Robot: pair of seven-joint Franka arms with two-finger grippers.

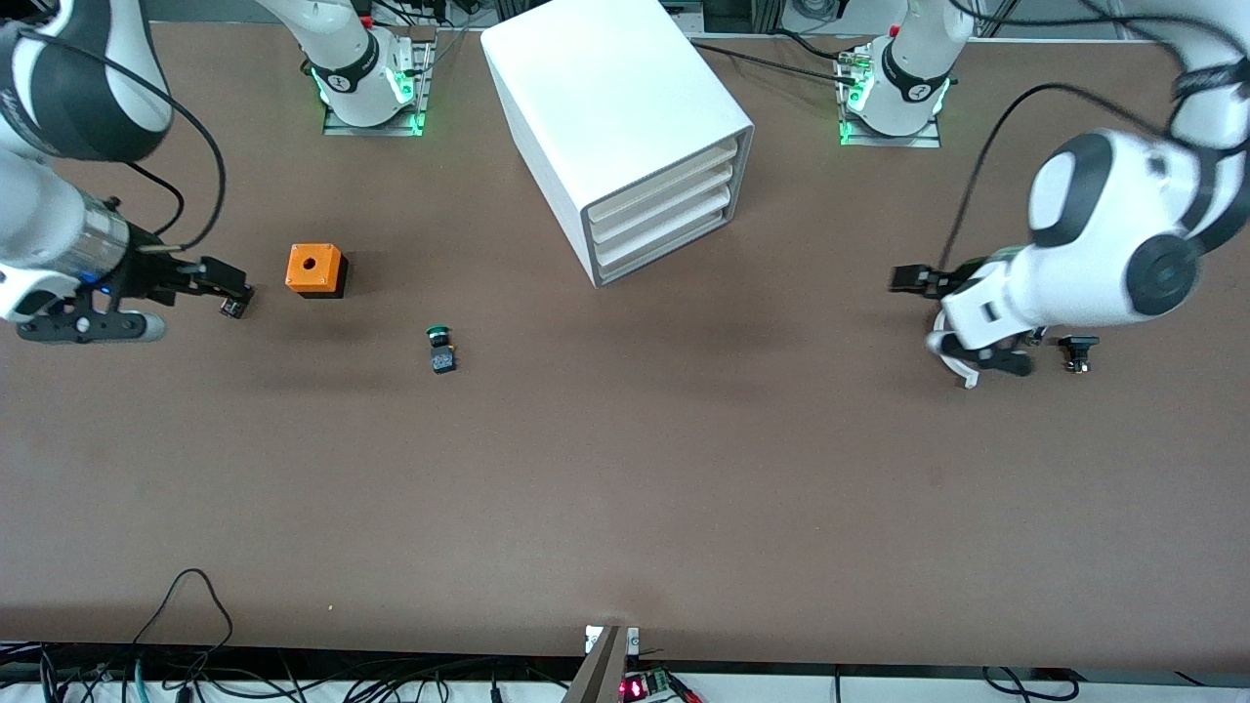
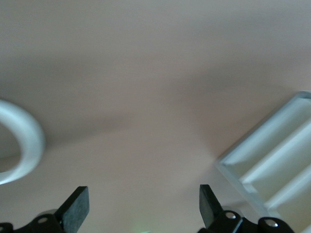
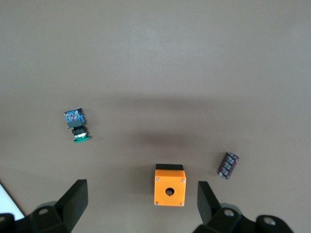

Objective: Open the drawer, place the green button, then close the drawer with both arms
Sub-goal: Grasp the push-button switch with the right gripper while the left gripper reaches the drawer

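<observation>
Drawer [image 1: 666, 237] at the cabinet's [image 1: 610, 117] bottom looks fully shut to me, and the button [image 1: 441, 349] lies on the table [image 1: 625, 488] nearer the front camera than the orange cube [image 1: 315, 269], so I judge nothing done yet. My left gripper [image 2: 143, 206] hangs open over bare table near the cabinet's front, and my right gripper [image 3: 141, 201] hangs open and empty high above the table near the cube.

Matte brown table [image 1: 625, 508]; cables [image 1: 186, 664] along edge

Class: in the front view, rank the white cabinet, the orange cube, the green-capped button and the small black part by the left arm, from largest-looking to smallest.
1. cabinet
2. orange cube
3. button and small black part: they look about alike, so unranked.
</observation>
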